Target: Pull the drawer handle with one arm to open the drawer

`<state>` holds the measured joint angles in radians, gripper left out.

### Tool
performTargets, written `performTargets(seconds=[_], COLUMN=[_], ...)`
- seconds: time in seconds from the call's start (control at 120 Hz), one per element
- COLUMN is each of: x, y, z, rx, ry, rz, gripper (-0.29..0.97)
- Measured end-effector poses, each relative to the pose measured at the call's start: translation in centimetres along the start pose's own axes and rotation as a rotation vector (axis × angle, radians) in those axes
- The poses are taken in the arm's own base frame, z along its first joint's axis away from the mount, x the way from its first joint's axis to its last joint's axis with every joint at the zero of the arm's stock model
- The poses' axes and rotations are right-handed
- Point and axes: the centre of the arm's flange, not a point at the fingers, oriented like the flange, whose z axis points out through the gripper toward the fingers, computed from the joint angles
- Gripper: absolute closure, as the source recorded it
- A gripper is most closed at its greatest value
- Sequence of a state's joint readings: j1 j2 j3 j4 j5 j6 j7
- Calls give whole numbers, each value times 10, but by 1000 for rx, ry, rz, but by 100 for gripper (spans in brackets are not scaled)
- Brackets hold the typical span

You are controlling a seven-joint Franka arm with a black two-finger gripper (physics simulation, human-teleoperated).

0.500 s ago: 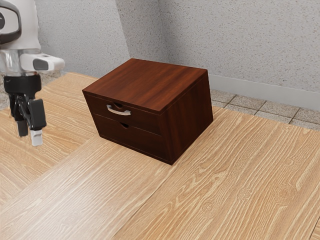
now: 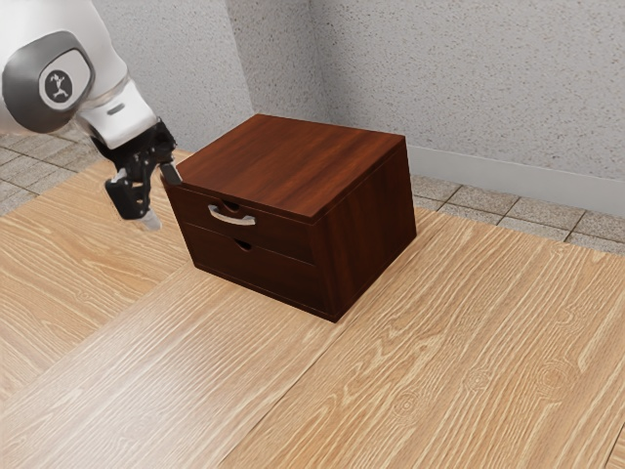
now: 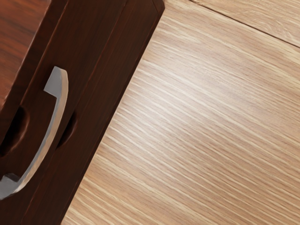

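Observation:
A dark brown wooden cabinet (image 2: pixel 293 161) with two drawers stands on the table. The upper drawer (image 2: pixel 244 223) carries a curved light grey handle (image 2: pixel 230 217), and its front lies flush with the cabinet. My gripper (image 2: pixel 161 200) hangs tilted just off the cabinet's front corner at the exterior view's left, level with the upper drawer. It is open, with nothing between its fingers, and is apart from the handle. In the wrist view the handle (image 3: pixel 47 136) runs along the dark upper drawer front (image 3: pixel 89 61), close ahead of my hand.
The cabinet rests on a light wooden table (image 2: pixel 391 371), which spreads wide in front and toward the exterior view's right. A grey wall (image 2: pixel 469 68) and tiled floor (image 2: pixel 508 210) lie behind. The lower drawer (image 2: pixel 256 264) has a small notch.
My arm has swung from the exterior view's far left toward the cabinet. The hand has risen and tilted, ending beside the upper drawer's corner. The cabinet has not moved.

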<state>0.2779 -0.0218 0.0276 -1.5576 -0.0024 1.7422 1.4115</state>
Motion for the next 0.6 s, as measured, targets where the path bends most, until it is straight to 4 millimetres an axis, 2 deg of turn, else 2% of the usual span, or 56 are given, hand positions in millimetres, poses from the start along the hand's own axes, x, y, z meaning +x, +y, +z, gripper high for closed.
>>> performTargets(seconds=[0.1, 0.233, 0.4, 0.6], x=[9, 16, 16, 17], y=[-16, -24, -8, -11], z=[17, 24, 38, 49], rx=[46, 96, 95, 97], ry=[46, 78, 85, 84], rz=[174, 364, 535, 629], gripper=[8, 19, 27, 37])
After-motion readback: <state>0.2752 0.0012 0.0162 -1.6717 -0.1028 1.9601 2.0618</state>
